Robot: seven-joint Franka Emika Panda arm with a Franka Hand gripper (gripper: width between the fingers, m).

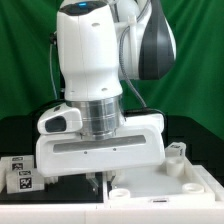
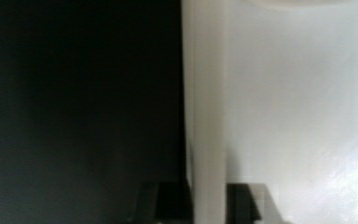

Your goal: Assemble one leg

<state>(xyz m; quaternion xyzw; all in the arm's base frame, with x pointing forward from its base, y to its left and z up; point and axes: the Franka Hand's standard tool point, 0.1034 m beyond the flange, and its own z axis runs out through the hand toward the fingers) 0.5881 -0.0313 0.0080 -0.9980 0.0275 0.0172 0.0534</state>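
In the wrist view my gripper (image 2: 208,203) stands at the edge of the white slab (image 2: 291,110) with a white strip between the jaws. I cannot tell if they press it. Only the exterior view shows the leg (image 1: 22,183) — lying at its left, apart from me.

A white slab (image 1: 160,196) with round sockets lies on the black table (image 1: 15,135), green backdrop (image 1: 200,90) behind.

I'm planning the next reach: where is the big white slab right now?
The white slab lies at the exterior view's lower right, just beneath the gripper; tagged white parts sit at that view's lower left.
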